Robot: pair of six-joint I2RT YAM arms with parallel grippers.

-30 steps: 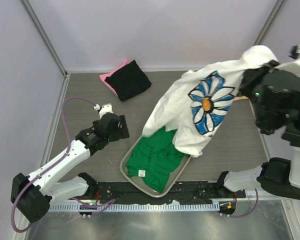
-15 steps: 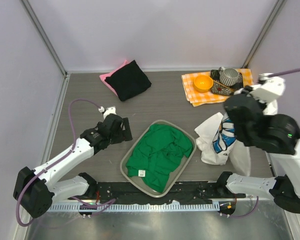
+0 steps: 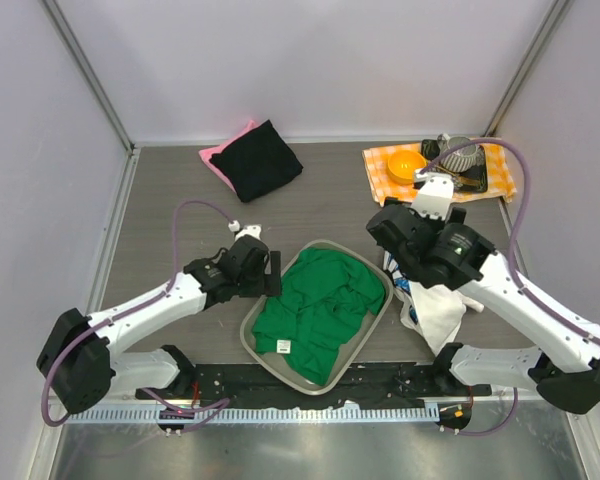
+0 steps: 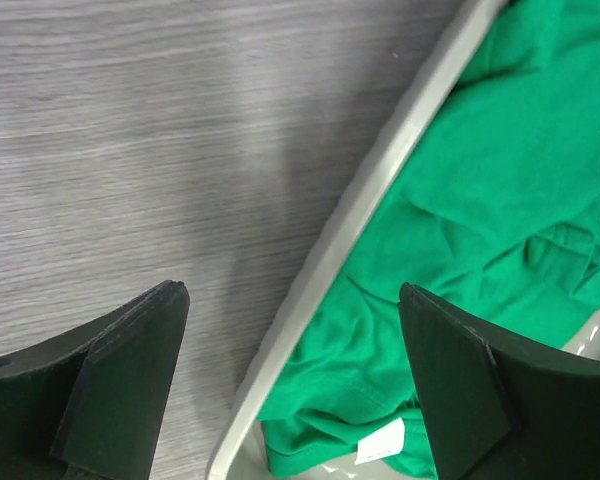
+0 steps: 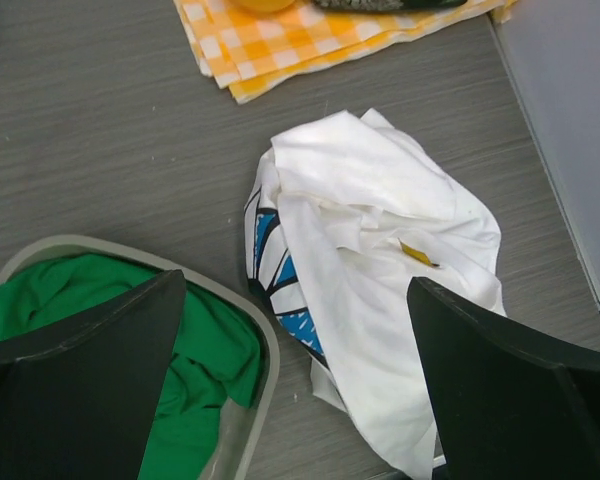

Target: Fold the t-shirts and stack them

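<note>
Right wrist view: the right gripper hangs with its jaws spread wide and nothing between them. Directly below it, the white cotton t-shirt with the blue daisy print lies crumpled on the grey wood-grain table. The shirt sits just beside the grey oval tray that holds the plain green t-shirt. A second ago this gripper held the white shirt aloft over the tray. The left gripper, also open, has moved in over the tray's rim.
</note>
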